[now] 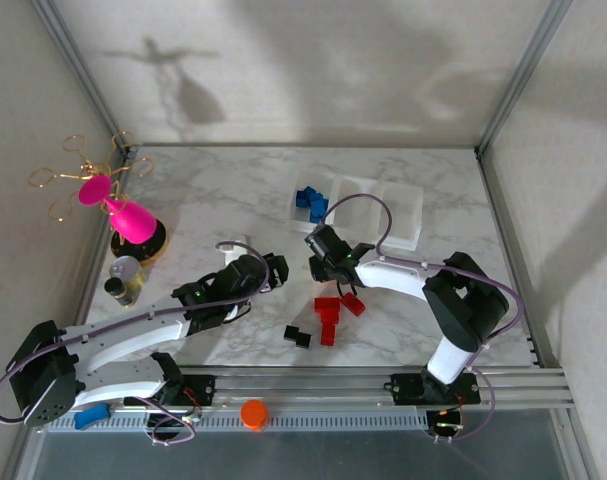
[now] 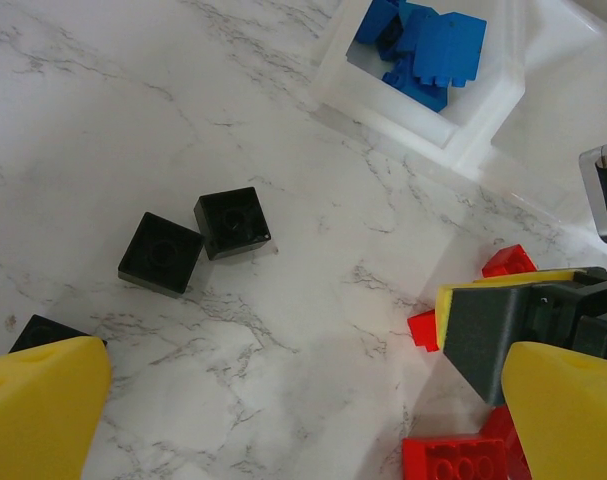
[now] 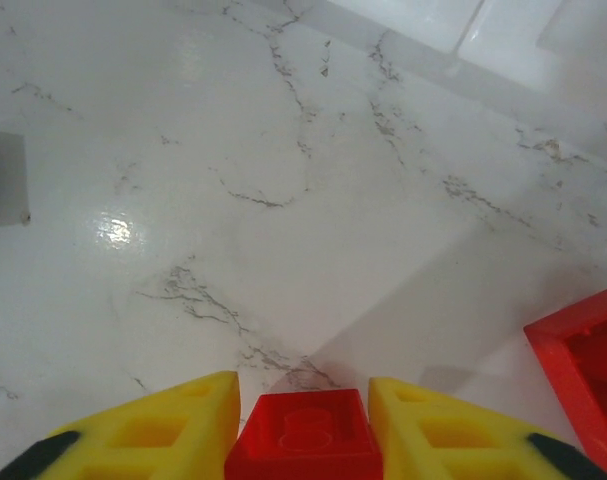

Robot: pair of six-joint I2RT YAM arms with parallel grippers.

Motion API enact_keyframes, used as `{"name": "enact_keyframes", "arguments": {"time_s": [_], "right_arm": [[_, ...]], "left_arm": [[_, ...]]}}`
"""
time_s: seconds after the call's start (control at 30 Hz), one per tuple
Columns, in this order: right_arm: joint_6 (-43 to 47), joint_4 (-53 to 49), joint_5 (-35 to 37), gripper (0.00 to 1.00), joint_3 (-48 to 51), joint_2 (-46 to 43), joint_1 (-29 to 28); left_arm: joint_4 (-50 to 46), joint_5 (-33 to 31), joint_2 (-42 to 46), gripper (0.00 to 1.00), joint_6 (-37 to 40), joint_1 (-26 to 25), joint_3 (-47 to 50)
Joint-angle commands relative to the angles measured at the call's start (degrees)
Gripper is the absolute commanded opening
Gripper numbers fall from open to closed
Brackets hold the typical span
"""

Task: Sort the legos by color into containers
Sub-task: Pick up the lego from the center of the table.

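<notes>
Red brick [image 3: 305,445] sits clamped in your right gripper [image 3: 303,420], over the marble table [image 3: 233,200]. Your left gripper [image 2: 303,410] hangs with jaws wide apart, near two black bricks [image 2: 233,222]. Blue bricks [image 2: 423,45] lie inside the end bin of the containers [image 2: 393,115].

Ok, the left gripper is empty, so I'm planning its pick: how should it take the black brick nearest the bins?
Come straight down: the black brick lies flat on the marble, underside up. The left gripper should probably close on the two opposite walls clear of the neighbouring black brick, which crowds one side.
</notes>
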State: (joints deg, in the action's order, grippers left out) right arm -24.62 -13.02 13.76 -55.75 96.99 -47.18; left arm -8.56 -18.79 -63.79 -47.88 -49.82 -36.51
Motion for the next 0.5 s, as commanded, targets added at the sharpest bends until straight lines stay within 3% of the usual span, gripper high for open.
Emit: {"name": "enact_keyframes", "arguments": {"time_s": [0.0,0.27,0.47], "right_arm": [[0.3,-0.5,1.3,0.3,-0.8,0.2,-0.6],[1.2,-2.0,2.3,0.26,-3.0,-4.3,0.2],[3.0,-3.8,2.4,0.27,-6.9,-6.4,4.8]], "left_arm": [[0.0,-0.7,-0.4,0.99,-0.8,-0.7,-0.4],[0.4,-0.3,-0.4,1.0,-0.4,-1.0,-2.1],[1.2,-0.7,-2.0,0.99,0.5,-1.0,-5.3]]}}
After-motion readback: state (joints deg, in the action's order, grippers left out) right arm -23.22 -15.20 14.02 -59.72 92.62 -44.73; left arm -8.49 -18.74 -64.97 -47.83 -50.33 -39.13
